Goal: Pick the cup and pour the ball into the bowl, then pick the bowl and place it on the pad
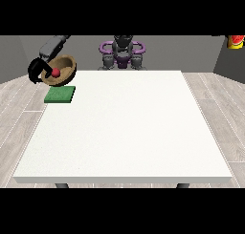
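A wooden bowl (63,69) hangs tilted in the air above the table's far left corner, with a small red ball (55,72) inside it. The hand at the view's left (36,69) is curled round the bowl's left rim and holds it up. Just below the bowl lies a flat green pad (60,94) on the white table (124,128), near its left edge. The bowl does not touch the pad. A cup is partly in view. The hand at the view's right is barely in view.
The robot's torso (122,54) stands behind the table's far edge. A red and yellow cup (235,41) sits at the top right corner of the view, off the table.
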